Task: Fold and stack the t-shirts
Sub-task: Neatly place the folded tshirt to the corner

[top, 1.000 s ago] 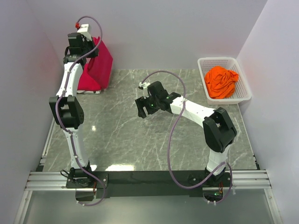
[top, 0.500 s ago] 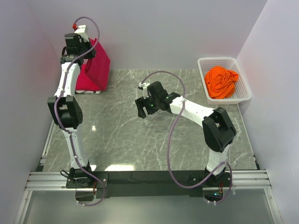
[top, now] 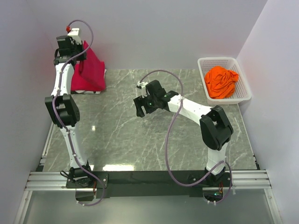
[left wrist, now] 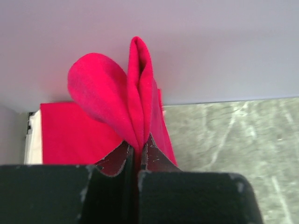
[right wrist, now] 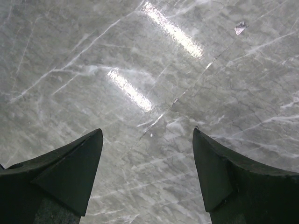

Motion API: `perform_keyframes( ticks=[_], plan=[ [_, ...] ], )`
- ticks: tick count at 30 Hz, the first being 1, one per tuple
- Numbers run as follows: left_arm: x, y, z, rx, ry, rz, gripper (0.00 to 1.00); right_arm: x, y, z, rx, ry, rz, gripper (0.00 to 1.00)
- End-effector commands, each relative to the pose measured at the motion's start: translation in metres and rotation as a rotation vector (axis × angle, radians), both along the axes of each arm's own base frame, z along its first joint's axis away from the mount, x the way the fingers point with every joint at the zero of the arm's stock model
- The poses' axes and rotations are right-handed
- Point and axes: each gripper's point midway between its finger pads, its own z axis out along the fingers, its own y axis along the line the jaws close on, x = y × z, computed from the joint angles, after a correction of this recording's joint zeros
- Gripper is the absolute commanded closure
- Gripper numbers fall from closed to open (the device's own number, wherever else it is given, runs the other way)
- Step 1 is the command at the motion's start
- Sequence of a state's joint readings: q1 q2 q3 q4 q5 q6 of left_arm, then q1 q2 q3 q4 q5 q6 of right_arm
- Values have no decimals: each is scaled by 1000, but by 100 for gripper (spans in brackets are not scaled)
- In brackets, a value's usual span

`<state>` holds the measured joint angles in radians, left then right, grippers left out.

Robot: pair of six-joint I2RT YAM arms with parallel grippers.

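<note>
Against wall [top: 163, 28], left end effector [left wrist: 136, 156] pinches t-shirt [left wrist: 100, 93].

Left arm [top: 71, 142] and right arm [top: 190, 108] were of one make: slim white links between bulky, rounded black joints. A mauve-grey cable [top: 167, 151] ran loose along each arm in wide loops, base to wrist. The left one ended at a small red fitting [top: 69, 29]. Each base [top: 85, 179] was a black block on a black plate. Left hand [left wrist: 137, 150] and right hand [right wrist: 147, 135] were black, each with two wedge-shaped fingers [right wrist: 70, 172]. The left fingers' edges were scuffed pale. A tiny green light [top: 215, 192] showed at the right hand.
</note>
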<state>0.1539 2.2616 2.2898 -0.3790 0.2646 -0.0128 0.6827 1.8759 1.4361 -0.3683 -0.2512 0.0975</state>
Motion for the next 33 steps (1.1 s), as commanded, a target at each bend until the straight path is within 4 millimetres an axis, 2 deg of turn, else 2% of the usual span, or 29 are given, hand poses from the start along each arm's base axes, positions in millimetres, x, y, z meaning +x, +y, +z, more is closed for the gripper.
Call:
perform_keyframes(
  ticks=[1, 8, 25, 33],
  plan=[
    [10, 17, 26, 80, -106, -18, 99, 5, 10, 5, 13, 4, 4, 16],
    [23, 43, -6, 128, -94, -25, 99, 4, 14, 1, 3, 11, 11, 16],
    [43, 92, -40, 298, -134, -17, 99, 2, 20, -9, -13, 37, 24, 16],
    [48, 109, -69, 345, -116, -16, 99, 2, 23, -12, -14, 44, 29, 16]
  ],
)
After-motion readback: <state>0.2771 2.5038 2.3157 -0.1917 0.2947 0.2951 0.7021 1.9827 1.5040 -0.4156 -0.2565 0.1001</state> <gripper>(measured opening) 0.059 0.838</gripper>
